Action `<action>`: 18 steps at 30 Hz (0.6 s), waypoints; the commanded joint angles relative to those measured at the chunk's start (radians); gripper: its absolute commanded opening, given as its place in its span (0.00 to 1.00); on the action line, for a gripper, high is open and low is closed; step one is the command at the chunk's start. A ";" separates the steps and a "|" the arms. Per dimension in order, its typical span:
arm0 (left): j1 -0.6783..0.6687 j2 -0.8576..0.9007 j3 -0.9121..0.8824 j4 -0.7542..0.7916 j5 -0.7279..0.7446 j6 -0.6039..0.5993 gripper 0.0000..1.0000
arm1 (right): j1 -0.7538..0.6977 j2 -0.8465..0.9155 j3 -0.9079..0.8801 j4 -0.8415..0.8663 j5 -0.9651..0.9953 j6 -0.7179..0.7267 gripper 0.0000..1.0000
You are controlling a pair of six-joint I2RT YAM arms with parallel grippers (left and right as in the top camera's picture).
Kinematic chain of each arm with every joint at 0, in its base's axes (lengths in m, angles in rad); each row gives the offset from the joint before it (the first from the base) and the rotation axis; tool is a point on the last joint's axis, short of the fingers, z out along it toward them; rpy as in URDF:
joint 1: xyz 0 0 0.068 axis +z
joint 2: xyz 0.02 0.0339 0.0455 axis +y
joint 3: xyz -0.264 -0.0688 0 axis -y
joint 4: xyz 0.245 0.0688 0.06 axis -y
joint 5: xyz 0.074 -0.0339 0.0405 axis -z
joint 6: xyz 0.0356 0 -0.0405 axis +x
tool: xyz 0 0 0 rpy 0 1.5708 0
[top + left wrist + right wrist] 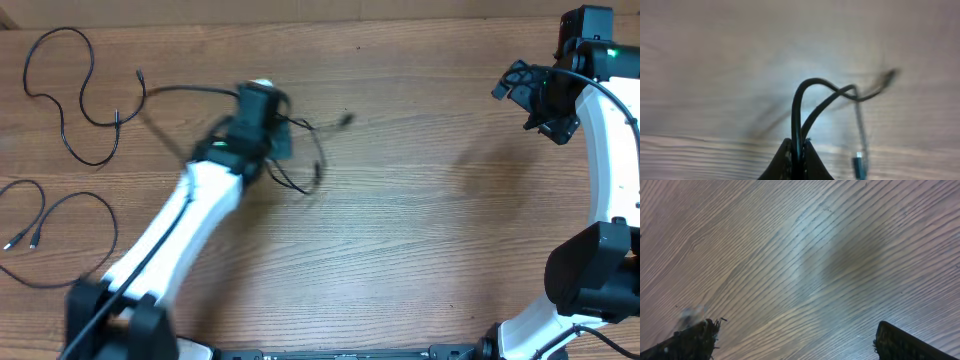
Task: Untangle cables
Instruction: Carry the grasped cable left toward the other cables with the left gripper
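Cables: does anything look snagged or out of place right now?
One thing: the left gripper is shut on a cable with two strands rising from the pinch, so it holds a doubled section, not one run. The upper-left cable and lower-left cable lie loose at the far left.

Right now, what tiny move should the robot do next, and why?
Probably lift gently: the left hand is shut on the middle cable, whose loops cross beside it, while two other cables lie apart at the left.
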 commanded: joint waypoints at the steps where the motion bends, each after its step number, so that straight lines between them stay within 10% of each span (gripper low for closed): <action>1: 0.058 -0.119 0.034 -0.045 0.065 0.053 0.04 | -0.002 -0.016 0.004 0.002 0.008 -0.002 1.00; 10: 0.075 -0.259 0.044 -0.085 0.402 0.173 0.04 | -0.002 -0.016 0.004 0.002 0.008 -0.002 1.00; 18: 0.103 -0.325 0.055 -0.138 -0.146 0.085 0.04 | -0.002 -0.016 0.004 0.002 0.008 -0.002 1.00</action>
